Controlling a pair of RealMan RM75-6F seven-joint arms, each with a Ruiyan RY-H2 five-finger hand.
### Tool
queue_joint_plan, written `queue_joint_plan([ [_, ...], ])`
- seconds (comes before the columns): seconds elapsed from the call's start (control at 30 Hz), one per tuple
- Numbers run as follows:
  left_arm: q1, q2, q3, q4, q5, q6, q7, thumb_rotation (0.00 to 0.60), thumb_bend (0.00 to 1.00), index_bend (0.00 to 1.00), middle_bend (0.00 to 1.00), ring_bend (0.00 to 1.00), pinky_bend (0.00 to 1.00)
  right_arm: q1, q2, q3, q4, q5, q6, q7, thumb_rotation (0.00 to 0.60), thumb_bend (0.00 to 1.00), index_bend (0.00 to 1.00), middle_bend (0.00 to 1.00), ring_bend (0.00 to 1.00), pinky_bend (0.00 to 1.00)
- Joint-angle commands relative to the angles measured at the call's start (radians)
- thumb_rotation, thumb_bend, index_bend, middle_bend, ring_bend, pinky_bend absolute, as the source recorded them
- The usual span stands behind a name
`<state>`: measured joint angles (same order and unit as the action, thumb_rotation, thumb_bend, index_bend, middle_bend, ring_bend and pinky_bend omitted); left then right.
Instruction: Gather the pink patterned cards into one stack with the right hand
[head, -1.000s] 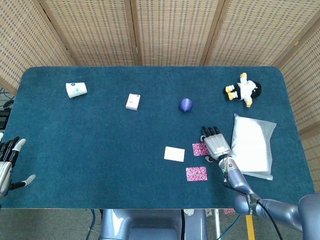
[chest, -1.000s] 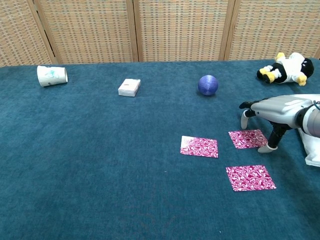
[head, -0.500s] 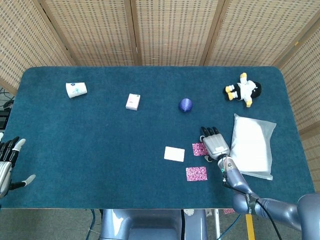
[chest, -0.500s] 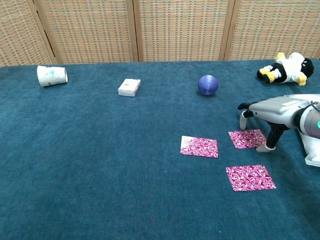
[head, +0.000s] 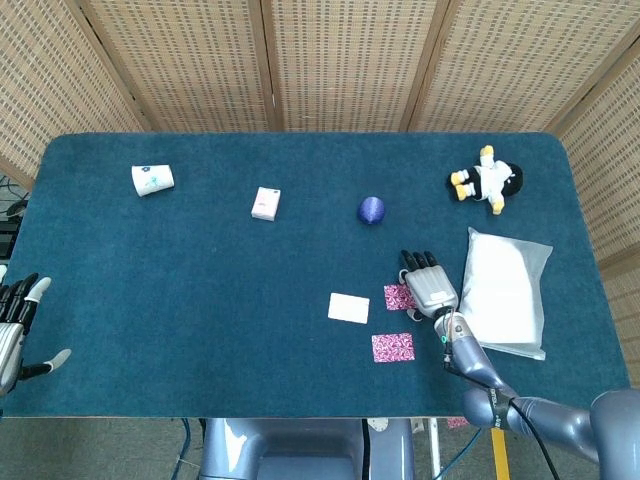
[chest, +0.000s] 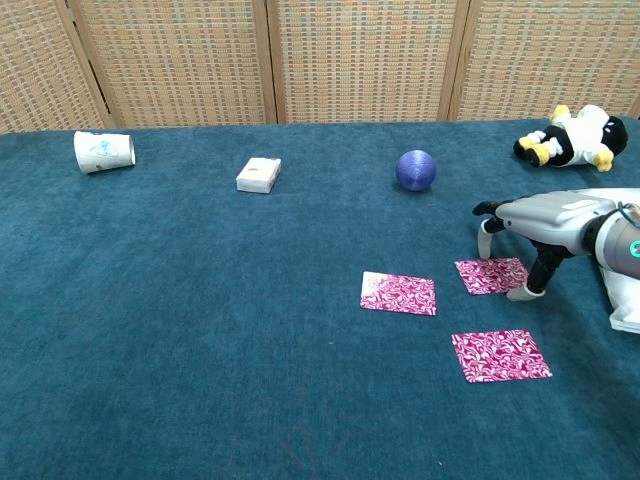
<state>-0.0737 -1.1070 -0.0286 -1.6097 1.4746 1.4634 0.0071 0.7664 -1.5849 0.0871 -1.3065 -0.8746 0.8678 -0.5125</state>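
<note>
Three pink patterned cards lie apart on the blue table. The left card (chest: 398, 293) looks white with glare in the head view (head: 349, 308). The middle card (chest: 490, 275) (head: 399, 297) lies under my right hand (chest: 535, 225) (head: 430, 283). That hand arches over it with fingers spread and pointing down, thumb tip at the card's right edge. It holds nothing. The near card (chest: 500, 355) (head: 393, 347) lies free in front. My left hand (head: 15, 325) hangs open at the table's left edge, far from the cards.
A tipped paper cup (chest: 103, 151) lies far left, with a small pink-white box (chest: 259, 174) and a blue ball (chest: 416, 170) along the back. A plush penguin (chest: 575, 136) sits back right. A white bag (head: 505, 290) lies just right of my right hand.
My right hand has shifted slightly left, and the middle card under it has slid a little left with it. The other cards and the left hand have not moved.
</note>
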Motion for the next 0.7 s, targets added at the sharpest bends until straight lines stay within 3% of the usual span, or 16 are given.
queue_joint_plan([
  [0.03,0.0,0.0,0.0,0.0,0.0,0.0,0.0,0.6,0.0,0.0,0.0,0.0,0.0,0.0,0.0,0.002,0.0,0.0,-0.002,0.001,0.6,0.44,0.47,0.0,0.0,0.03],
  [0.7,0.0,0.0,0.0,0.0,0.0,0.0,0.001,0.6,0.0,0.0,0.0,0.0,0.0,-0.005,0.005,0.01,-0.017,-0.009,0.004,-0.002,0.6,0.46,0.48,0.0,0.0,0.03],
])
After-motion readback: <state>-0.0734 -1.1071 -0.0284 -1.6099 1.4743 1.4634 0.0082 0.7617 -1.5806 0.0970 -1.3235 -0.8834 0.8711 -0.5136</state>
